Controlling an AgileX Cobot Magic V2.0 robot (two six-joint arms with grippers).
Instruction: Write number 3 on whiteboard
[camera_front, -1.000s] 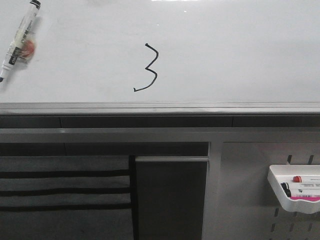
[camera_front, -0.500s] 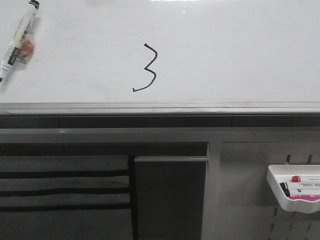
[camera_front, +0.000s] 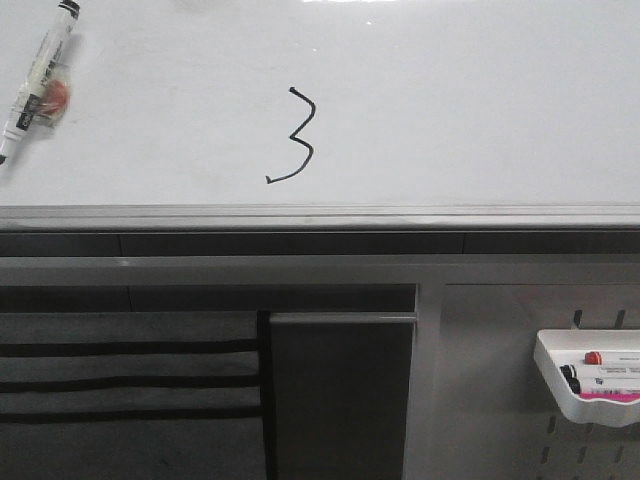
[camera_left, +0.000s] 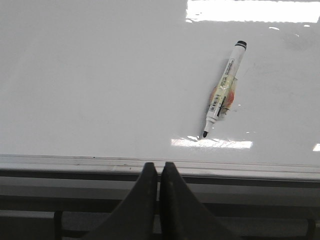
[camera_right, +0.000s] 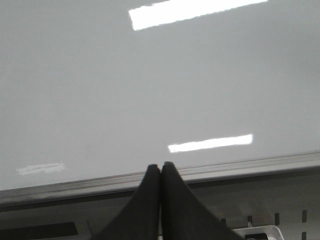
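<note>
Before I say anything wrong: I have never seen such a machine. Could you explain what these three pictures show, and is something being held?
It is a robot with two arms. One camera looks forward over a whiteboard bearing a drawn number 3. A marker lies uncapped on the board at the left. Lower right, a white tray with more markers hangs on a perforated panel. The other two cameras sit on the wrists: the left gripper and right gripper are both shut, holding nothing.

- Bright, even overhead lighting; hard white glare strips on the whiteboard (camera_left: 100, 75) toward 12 o'clock.
- Slightly soft focus, dim below the board.
</note>
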